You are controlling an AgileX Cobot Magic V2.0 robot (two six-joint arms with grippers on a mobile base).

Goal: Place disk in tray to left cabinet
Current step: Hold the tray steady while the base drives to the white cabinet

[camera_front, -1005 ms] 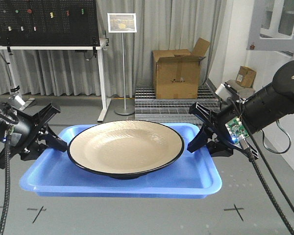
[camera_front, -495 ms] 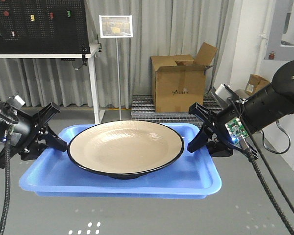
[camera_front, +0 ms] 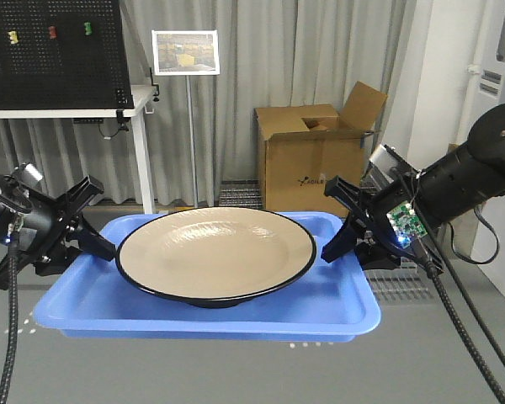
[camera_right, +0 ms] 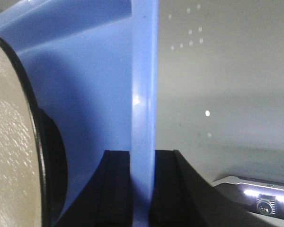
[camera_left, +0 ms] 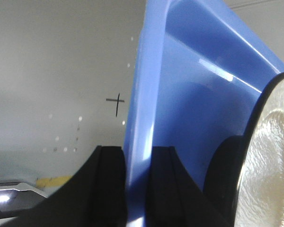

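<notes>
Open cardboard box point(camera_front: 313, 160), sign on stand point(camera_front: 185, 53), black pegboard point(camera_front: 50, 52), grey curtain point(camera_front: 261, 59)

Bright blue tray point(camera_front: 320, 307) — in it a beige disk point(camera_front: 215, 252) with thin black rim — held by black jaws.

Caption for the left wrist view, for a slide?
Left hand clamped on the blue tray rim, disk sitting inside.

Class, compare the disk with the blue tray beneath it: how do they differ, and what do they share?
The disk is round; the tray is rectangular with rounded corners. The disk is tan with a black rim; the tray is blue. The left gripper and right gripper each clamp the tray's rim; neither touches the disk, which rests inside. Both are shallow and glossy.
</notes>
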